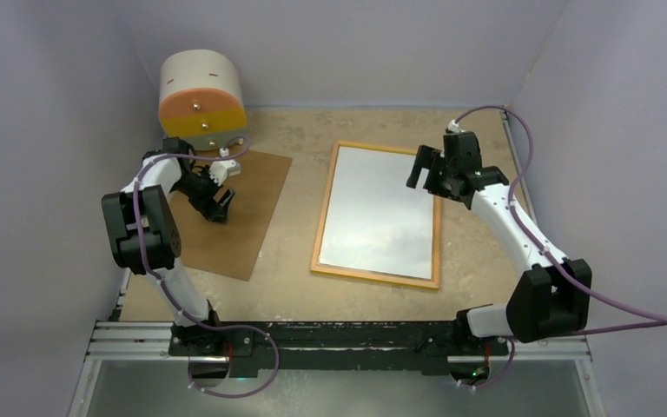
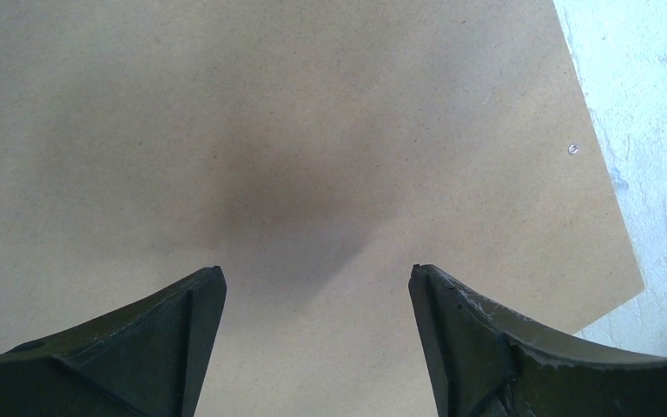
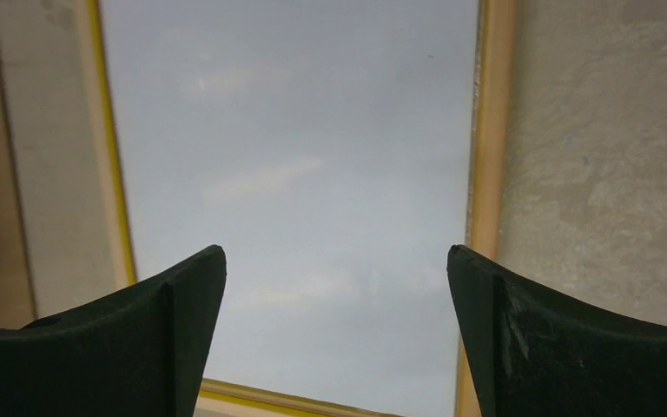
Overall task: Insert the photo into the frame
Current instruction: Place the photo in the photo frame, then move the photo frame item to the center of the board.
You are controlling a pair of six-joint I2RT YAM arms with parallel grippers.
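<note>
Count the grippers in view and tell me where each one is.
2. The left gripper is open above the brown board on the left; the right gripper is open above the far right edge of the frame. None hidden.

High rear overview; wrist cameras close, downward: left over board (image 2: 313,104), right over frame (image 3: 491,130).

Left arm (image 1: 143,230) and right arm (image 1: 508,217): white links, black joint housings, purple cables (image 1: 528,143) looping alongside, black wedge-shaped pincer fingers (image 2: 161,343), bases on black rail (image 1: 339,334).
</note>
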